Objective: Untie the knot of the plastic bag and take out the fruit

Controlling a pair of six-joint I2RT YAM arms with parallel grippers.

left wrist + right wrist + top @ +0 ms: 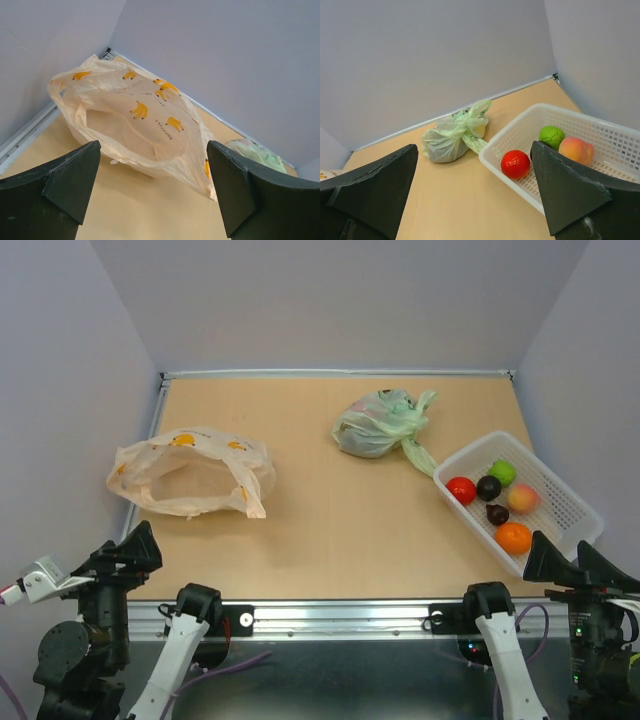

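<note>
The peach-orange plastic bag point(190, 472) with banana prints lies at the left of the table, its mouth gaping wide towards my left arm; in the left wrist view the plastic bag point(140, 125) looks hollow inside. A knot on it is not in view. Fruit lies in the white basket point(575, 498): a red one point(461, 489), a green one point(503, 472), a peach point(523, 499), an orange point(513, 537) and two dark ones. My left gripper point(135, 548) hangs open at the near left edge, short of the bag. My right gripper point(560, 555) is open just before the basket's near corner.
A pale green bag point(378, 425), tied with a tail, sits at the back middle, its tail touching the basket's left corner; the right wrist view shows this green bag point(452, 137) beside the basket point(495, 159). Walls close in the table's left, back and right.
</note>
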